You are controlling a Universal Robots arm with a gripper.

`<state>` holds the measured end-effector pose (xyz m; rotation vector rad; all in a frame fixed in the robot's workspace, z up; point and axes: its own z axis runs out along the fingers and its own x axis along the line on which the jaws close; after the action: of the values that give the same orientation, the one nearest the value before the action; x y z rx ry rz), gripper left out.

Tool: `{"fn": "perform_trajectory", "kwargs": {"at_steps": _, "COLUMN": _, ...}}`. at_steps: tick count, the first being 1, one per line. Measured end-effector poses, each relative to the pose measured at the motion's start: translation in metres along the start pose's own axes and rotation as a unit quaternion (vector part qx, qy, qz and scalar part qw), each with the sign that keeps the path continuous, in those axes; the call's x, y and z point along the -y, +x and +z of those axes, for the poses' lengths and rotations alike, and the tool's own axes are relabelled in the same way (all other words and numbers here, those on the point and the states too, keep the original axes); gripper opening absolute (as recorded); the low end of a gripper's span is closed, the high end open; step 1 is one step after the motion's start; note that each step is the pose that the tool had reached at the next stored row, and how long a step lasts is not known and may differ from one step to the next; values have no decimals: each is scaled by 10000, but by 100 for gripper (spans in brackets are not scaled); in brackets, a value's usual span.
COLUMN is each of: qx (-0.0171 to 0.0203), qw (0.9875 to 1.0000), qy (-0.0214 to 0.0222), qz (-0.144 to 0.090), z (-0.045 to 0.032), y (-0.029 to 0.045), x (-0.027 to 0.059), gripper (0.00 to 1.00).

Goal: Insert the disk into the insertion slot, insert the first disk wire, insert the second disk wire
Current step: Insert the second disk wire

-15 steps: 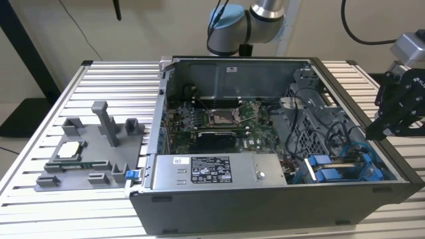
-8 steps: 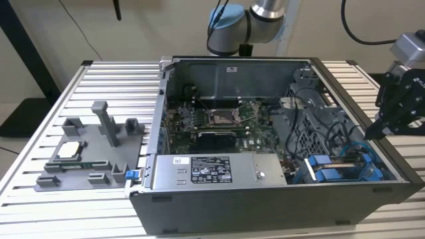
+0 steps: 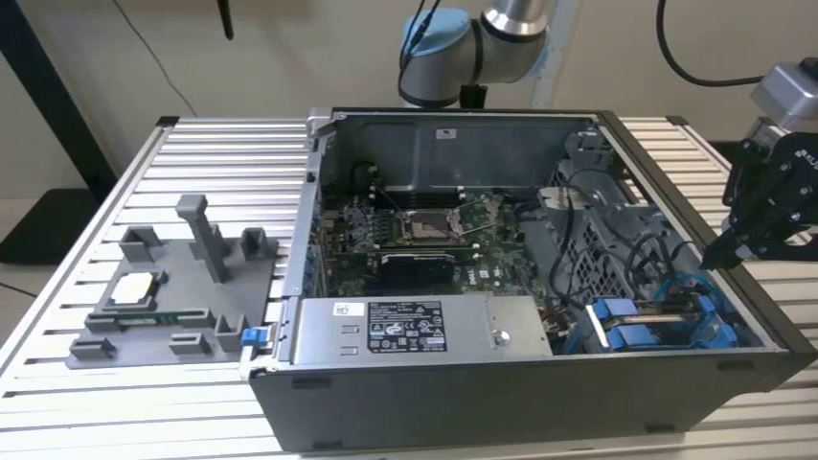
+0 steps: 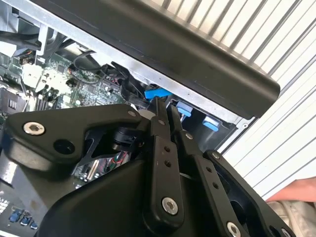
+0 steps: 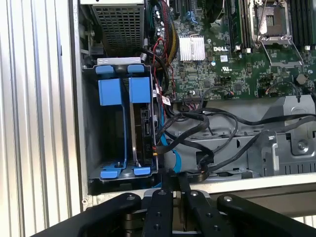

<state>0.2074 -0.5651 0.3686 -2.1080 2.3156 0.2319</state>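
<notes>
Near edge first: insertion slot (image 3: 654,328) sits in the near corner of the open computer case (image 3: 511,402), at the exterior view's right, just beside the grey power-supply box (image 3: 422,331). In the first wrist view the disk (image 5: 146,129) stands on edge inside the slot, in the bay nearer the motherboard (image 5: 237,69), with its blue carrier tabs at both ends. The bay beside it holds a blue frame (image 5: 112,91); can't tell if anything is in that one.

My fingers (image 3: 712,257) are clenched together, nothing visible between them. They hang above the case wall at the exterior view's right, a bit farther back than the slot, apart from the disk. They tilt down toward the case interior. In the first wrist view the tips (image 5: 173,180) point at a blue wire (image 5: 177,160) and black cables (image 5: 207,123) next to the disk; touching or not, can't tell. The disk's connector end is dark and half covered by cables.

Farther back, the arm (image 3: 492,38) rises behind the case, cut off by the frame edge. A grey fixture (image 3: 179,287) lies on the ribbed surface (image 3: 77,240), at the exterior view's left.
</notes>
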Motion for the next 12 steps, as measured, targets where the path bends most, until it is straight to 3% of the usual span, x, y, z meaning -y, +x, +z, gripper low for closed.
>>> {"fn": "perform_trajectory", "kwargs": {"at_steps": 7, "qx": 0, "qw": 10000, "qy": 0, "qz": 1, "z": -6, "y": 0, "x": -12, "gripper": 0}}
{"fn": "perform_trajectory", "kwargs": {"at_steps": 12, "qx": 0, "qw": 10000, "qy": 0, "qz": 0, "z": -55, "y": -16, "x": -83, "gripper": 0}}
